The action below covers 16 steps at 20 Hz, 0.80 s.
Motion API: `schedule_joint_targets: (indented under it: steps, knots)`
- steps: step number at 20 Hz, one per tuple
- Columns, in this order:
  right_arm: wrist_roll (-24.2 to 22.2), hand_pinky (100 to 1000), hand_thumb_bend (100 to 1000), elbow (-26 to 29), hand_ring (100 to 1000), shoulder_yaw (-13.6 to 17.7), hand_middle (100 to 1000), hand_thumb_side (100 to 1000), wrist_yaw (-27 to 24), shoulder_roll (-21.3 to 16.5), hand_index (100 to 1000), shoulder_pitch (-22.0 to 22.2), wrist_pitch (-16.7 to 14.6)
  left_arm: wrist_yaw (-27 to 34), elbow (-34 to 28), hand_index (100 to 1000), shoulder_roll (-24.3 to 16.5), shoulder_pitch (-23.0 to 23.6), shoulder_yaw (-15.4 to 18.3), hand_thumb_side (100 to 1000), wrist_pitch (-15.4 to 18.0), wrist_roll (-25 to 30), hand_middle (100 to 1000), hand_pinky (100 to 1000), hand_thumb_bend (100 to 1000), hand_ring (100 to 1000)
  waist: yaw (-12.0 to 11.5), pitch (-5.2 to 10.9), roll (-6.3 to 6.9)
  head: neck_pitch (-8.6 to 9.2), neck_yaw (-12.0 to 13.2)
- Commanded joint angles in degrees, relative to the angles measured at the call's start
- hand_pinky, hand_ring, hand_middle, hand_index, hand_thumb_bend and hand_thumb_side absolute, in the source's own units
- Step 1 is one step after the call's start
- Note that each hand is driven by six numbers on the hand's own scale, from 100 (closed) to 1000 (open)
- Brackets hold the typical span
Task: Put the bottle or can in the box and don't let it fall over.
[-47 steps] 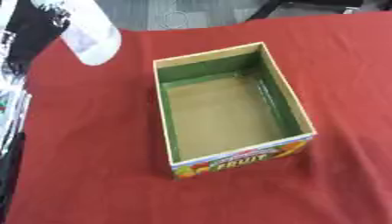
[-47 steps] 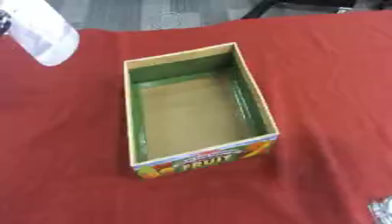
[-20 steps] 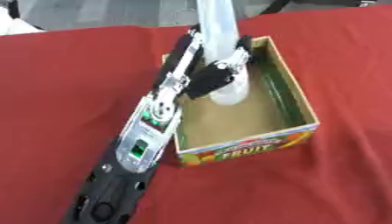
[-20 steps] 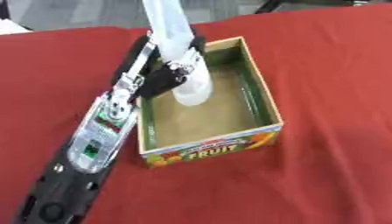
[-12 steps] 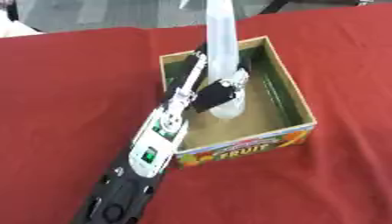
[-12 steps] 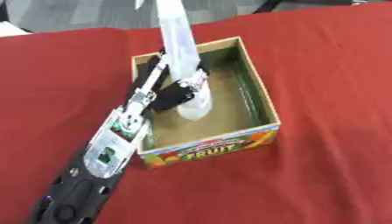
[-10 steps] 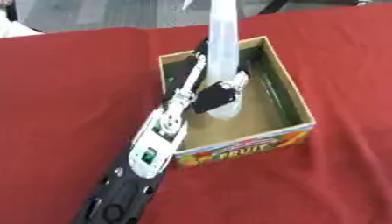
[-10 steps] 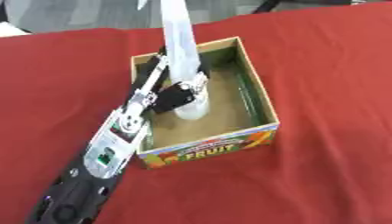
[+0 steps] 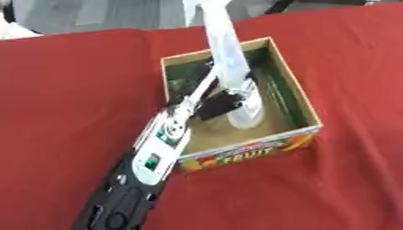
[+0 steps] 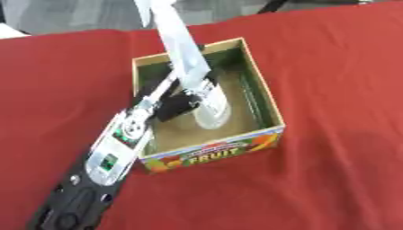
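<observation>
1. Since the earliest frame, when the box lay empty and the bottle was held up at the far left, the left arm has been brought across, and the bottle (image 9: 245, 114) is now being set down inside the box (image 9: 302, 103), lower than half a second ago.
2. The left hand (image 9: 218, 104) is seen with its fingers curled round the bottle's left side, low on the body; the pale bottle is being grasped, not yet let go.
3. The bottle is held tilted, its neck leaning toward the far left rim while its base is brought down to the cardboard floor near the box's front right; contact with the floor cannot be confirmed.
4. The low grasp is judged to serve the task: the base can be steadied and the bottle righted before the fingers are opened, so that it is not tipped over.
5. In the right eye view, more of the green right wall (image 10: 250, 92) is shown clear of the bottle; in the left eye view the bottle sits closer against it.
6. The red surface (image 10: 338, 112) is seen all round the box; the right hand is shown in neither view.
</observation>
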<state>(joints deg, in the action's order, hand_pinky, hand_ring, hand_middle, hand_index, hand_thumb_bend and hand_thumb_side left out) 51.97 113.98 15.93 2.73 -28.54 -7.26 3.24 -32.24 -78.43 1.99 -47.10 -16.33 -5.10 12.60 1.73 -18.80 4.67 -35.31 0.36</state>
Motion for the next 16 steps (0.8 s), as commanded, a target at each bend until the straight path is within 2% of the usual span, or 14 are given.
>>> schedule_joint_targets:
  steps: [1,4,8,11,13,16]
  knots:
    - [0.00,600,100,0.61,503,0.70,494,1000,-0.15,-1.73,674,-0.17,-0.33,-1.33,-0.92,877,-0.68,-0.57,0.69,908,-0.39,2.26,1000,997,165,1000,-0.06,1.49,-0.38,0.94,-0.24]
    - [0.00,600,100,0.61,502,0.67,493,1000,-0.14,-1.78,673,-0.08,-0.48,-2.54,-1.36,889,-1.04,-0.44,0.89,917,-0.56,3.54,1000,1000,183,1000,-0.16,1.53,-0.32,1.17,-0.47]
    - [0.00,599,100,0.61,500,0.79,491,1000,-0.22,-1.82,671,-0.02,-0.68,-4.54,-1.46,896,-1.12,-0.09,0.75,857,-0.38,5.38,1000,1000,100,1000,-0.17,1.56,-0.30,1.39,-0.56]
    - [0.00,599,100,0.61,499,0.90,490,1000,-0.33,-1.85,670,0.01,-0.79,-4.80,-1.61,909,-1.12,-0.01,0.83,866,-0.20,6.54,1000,1000,112,1000,-0.20,1.59,-0.26,1.46,-0.61]
    - [0.00,599,100,0.61,498,0.89,489,1000,-0.36,-1.90,670,0.03,-0.85,-4.83,-1.83,921,-1.20,0.00,0.94,915,-0.25,7.07,1000,1000,181,1000,-0.22,1.61,-0.22,1.49,-0.70]
    - [0.00,599,100,0.61,497,0.95,489,1000,-0.37,-1.92,669,0.12,-0.93,-4.90,-2.42,928,-1.38,-0.04,1.07,926,-0.21,7.64,1000,1000,204,1000,-0.28,1.68,-0.18,1.41,-0.77]
